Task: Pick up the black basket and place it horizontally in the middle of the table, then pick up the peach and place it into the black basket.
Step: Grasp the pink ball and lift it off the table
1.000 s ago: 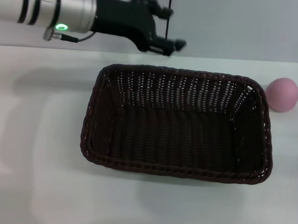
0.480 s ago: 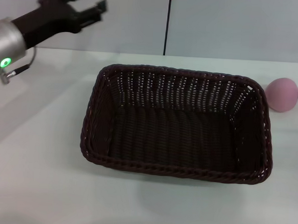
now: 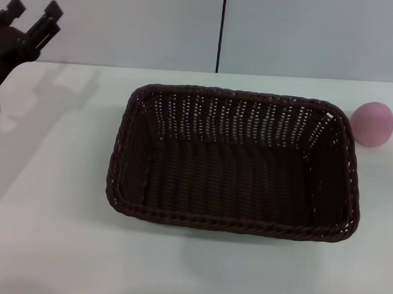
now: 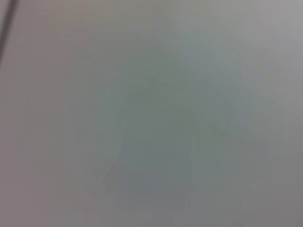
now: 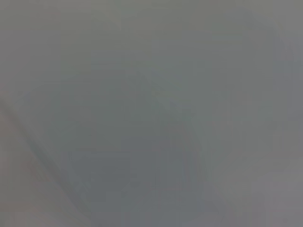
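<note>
Wicker, the black basket (image 3: 234,161) lies lengthwise mid-table (image 3: 53,232), ready for the peach (image 3: 372,124) just beside it, both well right of the left gripper (image 3: 33,16), fingers spread and empty.

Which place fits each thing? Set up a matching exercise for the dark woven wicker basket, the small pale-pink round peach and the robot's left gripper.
Things:
1. dark woven wicker basket
2. pale-pink round peach
3. left gripper

Places:
A. raised at the far left corner, empty
B. middle of the white table, lengthwise across
C. on the table beside the basket's far right corner

Pairs: 1-B, 2-C, 3-A
</note>
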Robot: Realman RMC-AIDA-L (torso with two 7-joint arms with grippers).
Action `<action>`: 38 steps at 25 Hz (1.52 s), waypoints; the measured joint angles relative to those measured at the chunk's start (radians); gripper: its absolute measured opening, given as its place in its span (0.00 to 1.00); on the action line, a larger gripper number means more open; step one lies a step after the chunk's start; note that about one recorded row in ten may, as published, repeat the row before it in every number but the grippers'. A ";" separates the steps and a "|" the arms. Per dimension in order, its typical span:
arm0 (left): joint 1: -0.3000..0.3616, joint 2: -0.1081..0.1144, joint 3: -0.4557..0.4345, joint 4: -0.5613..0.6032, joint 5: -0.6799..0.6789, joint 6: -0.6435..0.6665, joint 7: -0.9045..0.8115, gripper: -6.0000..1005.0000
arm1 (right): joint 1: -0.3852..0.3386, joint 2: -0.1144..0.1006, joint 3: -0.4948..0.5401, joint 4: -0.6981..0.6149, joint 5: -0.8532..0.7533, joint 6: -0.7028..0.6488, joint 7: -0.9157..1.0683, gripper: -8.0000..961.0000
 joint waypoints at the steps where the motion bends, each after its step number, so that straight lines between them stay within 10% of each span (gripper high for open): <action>1: -0.005 0.000 0.000 -0.029 -0.029 0.016 0.027 0.81 | 0.000 0.000 0.000 0.000 0.000 0.000 0.000 0.73; 12: -0.023 -0.003 0.000 -0.111 -0.099 0.041 0.079 0.81 | 0.178 -0.049 -0.010 -0.293 -0.464 -0.200 0.337 0.73; 38: -0.013 -0.001 -0.001 -0.163 -0.128 0.138 0.072 0.81 | 0.271 -0.043 -0.273 -0.068 -0.637 0.080 0.385 0.73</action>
